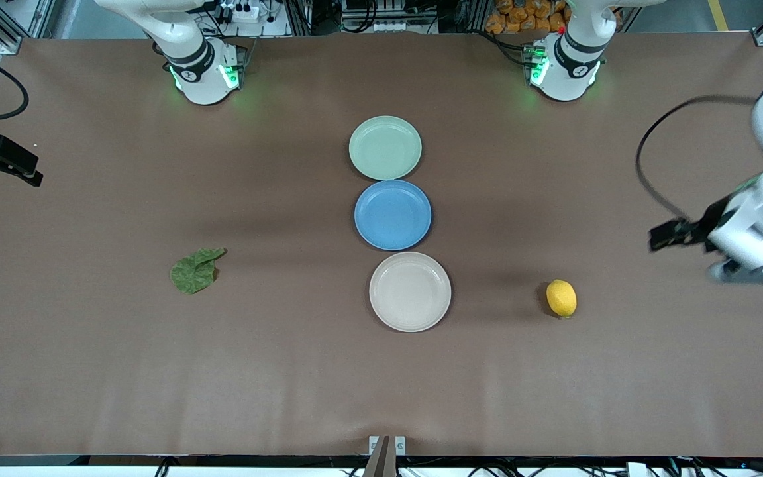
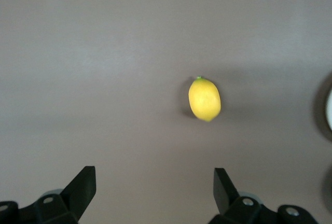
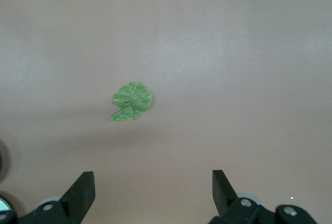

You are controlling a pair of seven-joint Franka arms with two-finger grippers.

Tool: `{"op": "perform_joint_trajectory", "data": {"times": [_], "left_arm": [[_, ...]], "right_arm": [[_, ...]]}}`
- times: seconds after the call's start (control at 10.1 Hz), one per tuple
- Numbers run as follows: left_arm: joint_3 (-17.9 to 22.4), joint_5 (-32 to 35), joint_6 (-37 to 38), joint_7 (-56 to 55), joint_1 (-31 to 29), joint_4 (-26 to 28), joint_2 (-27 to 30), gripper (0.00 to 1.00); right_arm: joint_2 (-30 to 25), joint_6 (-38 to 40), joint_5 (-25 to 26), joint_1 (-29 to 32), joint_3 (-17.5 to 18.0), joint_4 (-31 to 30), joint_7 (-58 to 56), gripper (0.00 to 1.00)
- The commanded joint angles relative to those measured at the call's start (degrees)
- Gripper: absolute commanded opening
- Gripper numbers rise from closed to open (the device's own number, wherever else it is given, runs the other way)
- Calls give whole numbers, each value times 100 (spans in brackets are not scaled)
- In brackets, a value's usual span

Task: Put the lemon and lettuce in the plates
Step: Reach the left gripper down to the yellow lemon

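Observation:
The yellow lemon (image 1: 561,297) (image 2: 204,98) lies on the brown table toward the left arm's end. The crinkled green lettuce (image 1: 196,270) (image 3: 132,101) lies flat toward the right arm's end. Between them stand three bare plates, the mint green one (image 1: 385,147) nearest the robot bases and the cream-white one (image 1: 410,291) nearest the front camera. My left gripper (image 2: 154,182) hangs open in the air over the table's end, apart from the lemon. My right gripper (image 3: 153,185) is open too, high above the table and apart from the lettuce. Neither holds anything.
A blue plate (image 1: 393,214) sits between the mint and cream plates, the three forming a row down the table's middle. A black cable (image 1: 646,165) loops by the left arm. Bare brown tabletop surrounds the lemon and the lettuce.

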State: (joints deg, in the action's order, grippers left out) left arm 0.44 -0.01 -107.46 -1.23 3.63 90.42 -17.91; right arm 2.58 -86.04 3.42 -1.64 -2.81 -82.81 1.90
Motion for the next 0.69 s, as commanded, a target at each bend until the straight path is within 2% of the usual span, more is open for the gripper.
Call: {"op": "perform_joint_trajectory", "data": {"times": [0.0, 0.3, 0.49, 0.59], "left_arm": [[-62, -321, -546, -296, 163, 204, -447, 100], [-53, -342, -1389, -431, 252, 204, -1159, 100], [-53, -36, -2083, -457, 200, 204, -1705, 100], [-53, -69, -2173, -492, 217, 169, -1846, 100]], "right_arm": [[-82, 61, -105, 32, 0, 10, -85, 100], [-64, 53, -114, 41, -9, 10, -67, 100], [-56, 26, -114, 24, -9, 1, -67, 100], [-47, -26, -131, 24, 0, -33, -76, 100]]}}
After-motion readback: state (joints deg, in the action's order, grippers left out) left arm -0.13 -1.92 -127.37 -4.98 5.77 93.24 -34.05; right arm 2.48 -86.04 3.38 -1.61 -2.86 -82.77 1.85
